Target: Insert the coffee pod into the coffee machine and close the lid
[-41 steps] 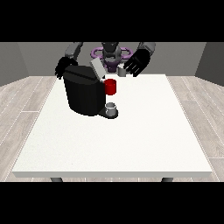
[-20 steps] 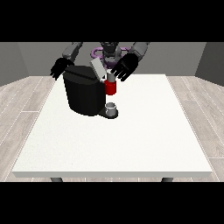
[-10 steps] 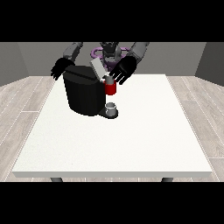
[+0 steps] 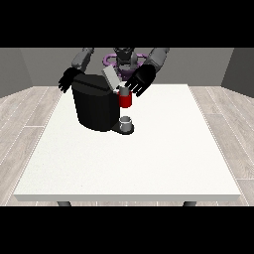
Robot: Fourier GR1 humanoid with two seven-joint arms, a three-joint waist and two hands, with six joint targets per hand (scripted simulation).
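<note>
Hand at the view's right (image 4: 140, 81) fingers spread, just above the coffee machine (image 4: 96, 102)'s red pod holder (image 4: 125, 100)

The coffee machine (image 4: 97, 105) is big and black and stands on the far left part of the white table. Its grey lid (image 4: 111, 78) is tipped up, open. A red part (image 4: 125, 99) sticks out in front, above a small grey cup (image 4: 126, 122).
</note>
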